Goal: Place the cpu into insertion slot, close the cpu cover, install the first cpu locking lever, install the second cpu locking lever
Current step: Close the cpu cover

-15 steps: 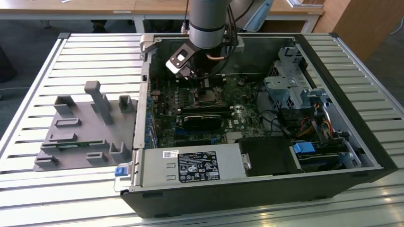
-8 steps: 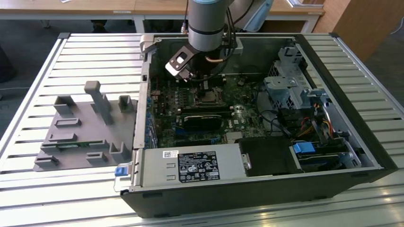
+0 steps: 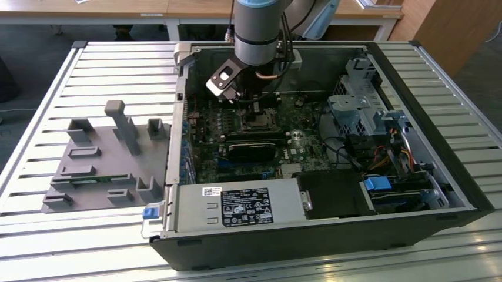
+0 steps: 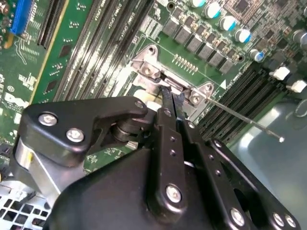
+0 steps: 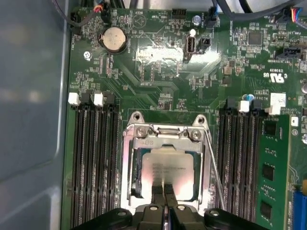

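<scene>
The cpu (image 5: 169, 168), a pale silver square, lies in the insertion slot (image 5: 135, 172) on the green motherboard. The cpu cover (image 5: 168, 131), a silvery frame, lies flat around it. In the exterior view my gripper (image 3: 253, 115) reaches down into the open computer case onto the slot (image 3: 257, 122). Its black fingers are shut together, with the tips (image 5: 164, 189) at the cover's edge. In the second wrist view the gripper (image 4: 171, 94) meets the cover's metal frame (image 4: 147, 68). A thin locking lever (image 4: 249, 123) sticks out free beside the socket, also seen as a wire (image 5: 214, 175).
Black memory slots (image 5: 93, 158) flank the socket on both sides. A grey box with a white label (image 3: 235, 207) sits at the case's front, with a drive cage (image 3: 359, 111) and cables at the exterior view's right. A grey fixture plate (image 3: 102, 158) lies outside the case.
</scene>
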`<action>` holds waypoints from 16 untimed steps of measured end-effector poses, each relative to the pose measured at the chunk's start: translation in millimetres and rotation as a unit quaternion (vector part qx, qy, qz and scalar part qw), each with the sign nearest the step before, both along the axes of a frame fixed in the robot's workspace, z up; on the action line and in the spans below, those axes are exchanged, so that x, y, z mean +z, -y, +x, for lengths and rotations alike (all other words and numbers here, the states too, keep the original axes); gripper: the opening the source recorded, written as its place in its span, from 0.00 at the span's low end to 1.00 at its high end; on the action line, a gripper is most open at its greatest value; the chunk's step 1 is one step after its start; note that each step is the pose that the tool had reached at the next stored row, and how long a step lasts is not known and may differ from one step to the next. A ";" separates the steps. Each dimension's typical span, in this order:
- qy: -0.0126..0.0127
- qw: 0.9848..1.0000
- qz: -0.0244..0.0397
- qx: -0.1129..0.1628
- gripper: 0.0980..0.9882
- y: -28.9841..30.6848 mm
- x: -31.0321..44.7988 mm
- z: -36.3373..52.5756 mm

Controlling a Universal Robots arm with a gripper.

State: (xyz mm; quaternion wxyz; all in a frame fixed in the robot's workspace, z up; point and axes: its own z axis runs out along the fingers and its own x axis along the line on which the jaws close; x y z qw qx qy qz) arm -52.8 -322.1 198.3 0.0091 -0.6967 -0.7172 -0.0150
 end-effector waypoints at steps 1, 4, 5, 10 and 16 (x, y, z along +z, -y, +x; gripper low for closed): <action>0.000 1.000 0.000 0.000 0.06 0.1 0.0 0.6; 0.000 1.000 0.001 0.000 0.06 -0.1 1.0 1.1; 0.001 1.000 0.001 0.000 0.06 -0.3 2.8 1.2; 0.000 1.000 0.001 0.000 0.06 0.0 13.2 1.4; 0.000 1.000 0.000 0.000 0.06 0.1 13.1 17.8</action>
